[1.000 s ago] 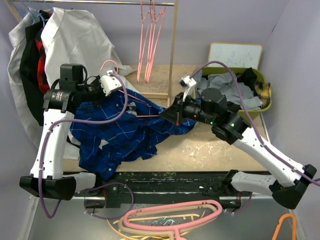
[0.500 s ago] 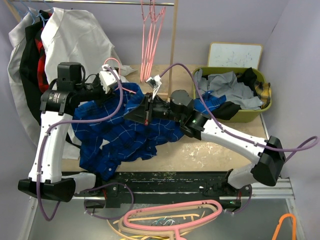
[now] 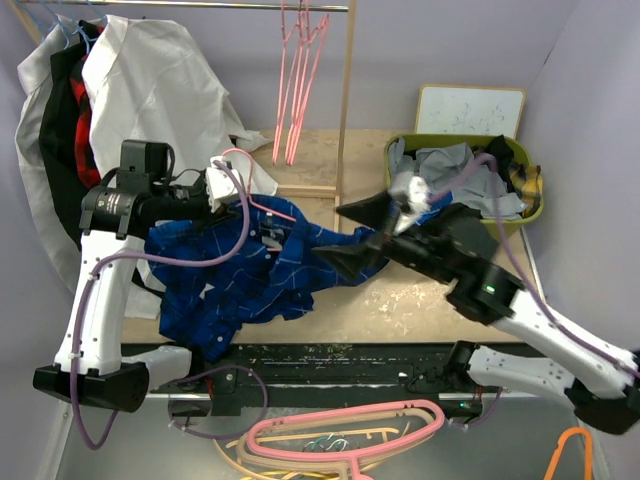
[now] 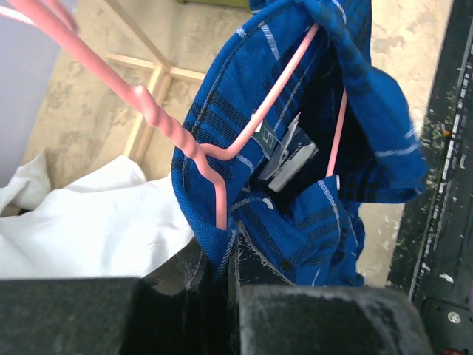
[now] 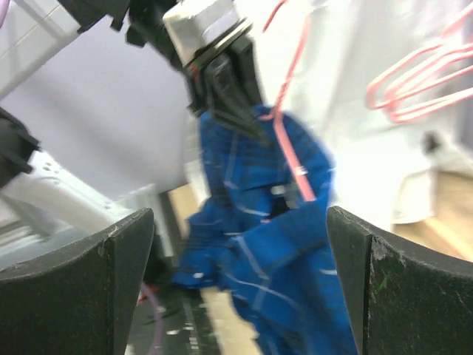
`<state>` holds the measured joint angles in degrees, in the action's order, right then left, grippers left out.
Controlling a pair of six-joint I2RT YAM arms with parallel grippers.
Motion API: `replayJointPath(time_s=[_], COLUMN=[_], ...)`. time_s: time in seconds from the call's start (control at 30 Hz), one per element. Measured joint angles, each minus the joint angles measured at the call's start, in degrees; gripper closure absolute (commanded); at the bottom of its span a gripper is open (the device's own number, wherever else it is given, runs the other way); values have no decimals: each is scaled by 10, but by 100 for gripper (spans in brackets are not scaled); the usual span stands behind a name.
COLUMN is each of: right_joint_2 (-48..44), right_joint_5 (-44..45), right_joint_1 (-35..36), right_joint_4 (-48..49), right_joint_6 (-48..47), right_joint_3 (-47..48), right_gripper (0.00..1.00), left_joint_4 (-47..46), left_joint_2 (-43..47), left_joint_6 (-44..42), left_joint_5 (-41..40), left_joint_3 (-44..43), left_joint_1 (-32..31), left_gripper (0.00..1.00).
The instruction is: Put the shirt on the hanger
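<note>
readable text: none | shirt [image 4: 222, 103] label [image 4: 287, 151]: blurred | whiteboard [image 3: 470, 108]: faint illegible marks

the shirt [image 3: 240, 275] is spreading over the left half of the table [image 3: 420, 300]. the left gripper [image 3: 222, 188] is pinching the shirt at the collar and is blocking that side. the right gripper [image 3: 350, 237] is hanging wide apart just beside the shirt's right edge. behind, the wooden rack post [image 3: 346, 100] and the hanging pink hangers [image 3: 297, 90] are narrowing the way. the green bin [image 3: 535, 205] is filling the far right corner. bare table is lying open between shirt and bin.
</note>
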<state>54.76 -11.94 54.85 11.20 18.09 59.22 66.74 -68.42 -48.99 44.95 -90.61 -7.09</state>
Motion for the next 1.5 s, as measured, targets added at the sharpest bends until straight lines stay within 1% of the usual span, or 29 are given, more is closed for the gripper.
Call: replayJointPath(time_s=[0.13,0.23,0.37,0.5,0.6,0.63,0.67,0.7,0.73,0.8,0.83,0.87,1.07,1.13,1.27,1.5], right_joint_2=[-105,-130,-91,-26,9,16,19,21,23,25,27,30,52,62,83,87], right_joint_5=[81,110,87,28,-5,-14,-21,-28,-33,-43,-46,-48,-68,-75,-86,-108], right_joint_1=[0,-3,-10,-12,-12,-12,-12,-12,-12,-12,-12,-12,-12,-13,-16,-16], right_joint_4=[-71,-125,-171,-226,-244,-246,-247,-245,-242,-234,-227,-222,-208,-212,-226,-191], right_joint_6=[-111,-170,-203,-218,-220,-220,-221,-222,-221,-221,-220,-221,-217,-216,-212,-201], right_joint_3=[-18,-24,-44,-60,-60,-60,-60,-60,-60,-60,-60,-60,-60,-52,-29,-19], right_gripper=[2,5,12,18,23,27,33,42,55,85,96,100,100,95,89,91], left_joint_4=[44,73,104,127,134,136,138,140,142,146,148,150,153,152,146,146], left_joint_2=[-3,-4,-6,-7,-7,-6,-5,-4,-3,-1,1,2,6,6,6,6], left_joint_6=[-62,-105,-146,-178,-187,-189,-192,-193,-195,-197,-197,-198,-203,-207,-207,-205], left_joint_5=[16,33,51,63,68,70,72,73,74,76,77,78,82,81,78,91], left_joint_3=[5,5,3,-2,-6,-6,-6,-6,-6,-6,-6,-6,-7,-7,-8,-9], left_joint_1=[-10,-16,-19,-20,-20,-20,-20,-20,-20,-20,-20,-20,-19,-19,-15,-16], left_gripper=[100,100,100,100,100,100,100,100,100,100,100,100,100,100,100,100])
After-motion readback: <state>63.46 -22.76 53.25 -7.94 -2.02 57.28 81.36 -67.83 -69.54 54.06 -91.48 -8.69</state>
